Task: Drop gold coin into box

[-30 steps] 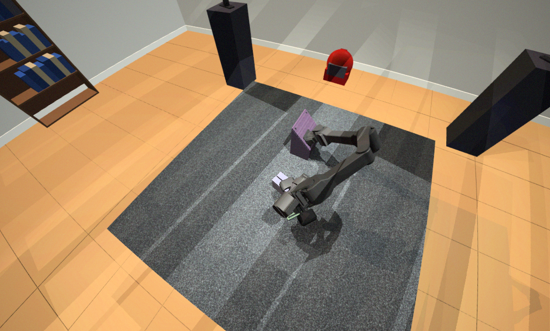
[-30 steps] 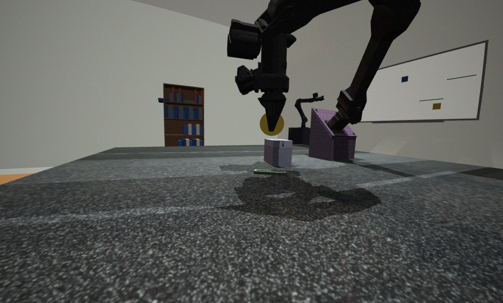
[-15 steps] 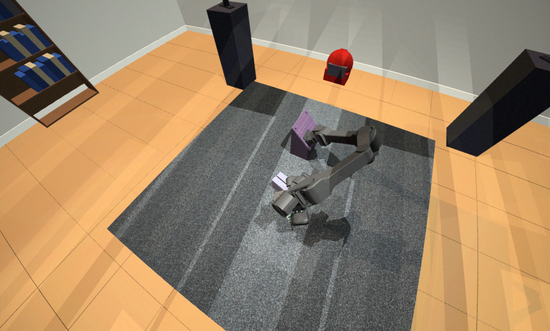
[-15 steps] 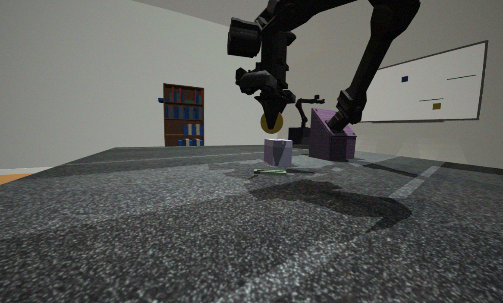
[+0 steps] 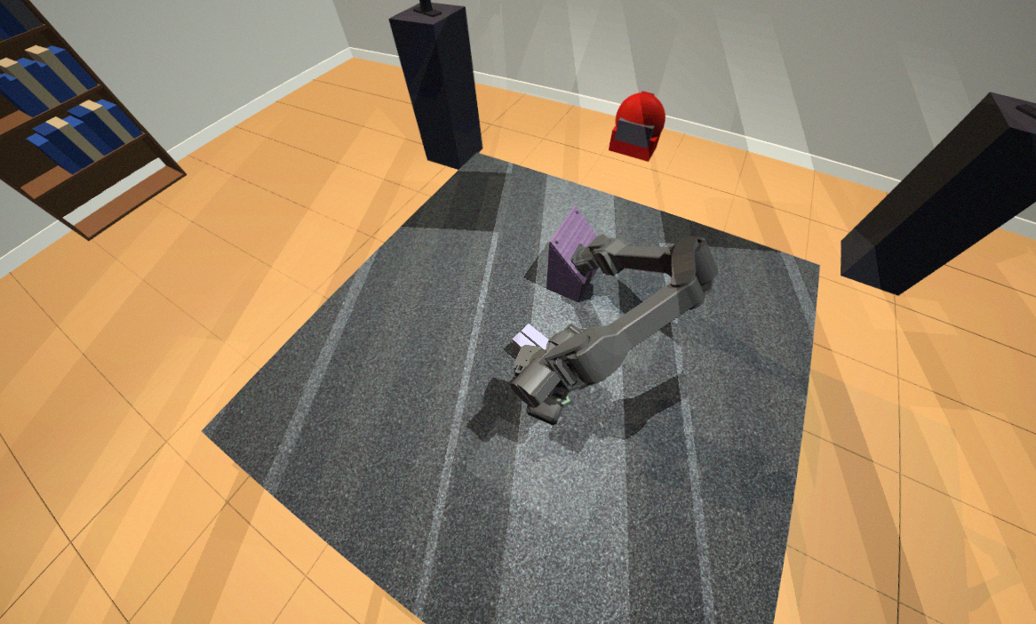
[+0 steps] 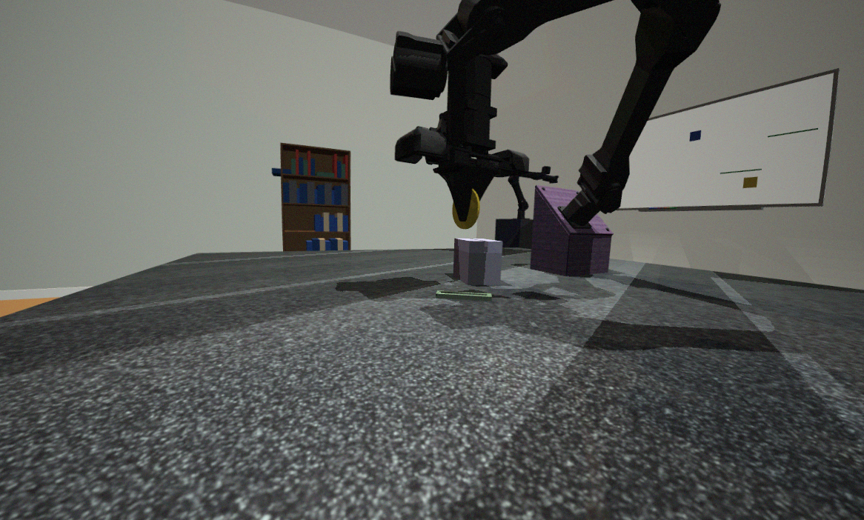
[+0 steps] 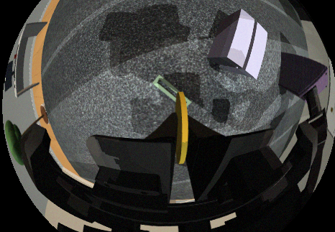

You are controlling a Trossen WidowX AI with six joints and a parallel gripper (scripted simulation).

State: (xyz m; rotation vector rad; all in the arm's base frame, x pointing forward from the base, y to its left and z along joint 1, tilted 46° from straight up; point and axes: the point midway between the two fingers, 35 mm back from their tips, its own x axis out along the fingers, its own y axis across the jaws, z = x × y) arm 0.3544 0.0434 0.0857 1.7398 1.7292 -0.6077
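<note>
My gripper (image 6: 464,214) (image 7: 177,117) is shut on the gold coin (image 6: 476,203) (image 7: 183,144), which hangs upright on edge below the fingertips. The green holder (image 5: 564,401) (image 6: 463,295) (image 7: 157,80) lies on the mat below, with no coin in it; it runs diagonally in the wrist view. The pale grey box (image 5: 529,336) (image 6: 480,261) (image 7: 237,50) stands beside it, right of the fingers in the wrist view. Its narrow dark slot (image 7: 251,42) leans slightly right at the top there, while the coin leans slightly left. In the exterior view the coin is above the box's height. In the top view the arm hides coin and fingers.
The purple wedge-shaped base (image 5: 564,271) (image 6: 551,252) (image 7: 300,75) carries the arm and stands beyond the box. The dark grey mat (image 5: 366,372) lies under everything. Dark pillars (image 5: 442,89) (image 5: 948,194), a red object (image 5: 640,116) and a bookshelf (image 6: 315,184) stand away from the mat.
</note>
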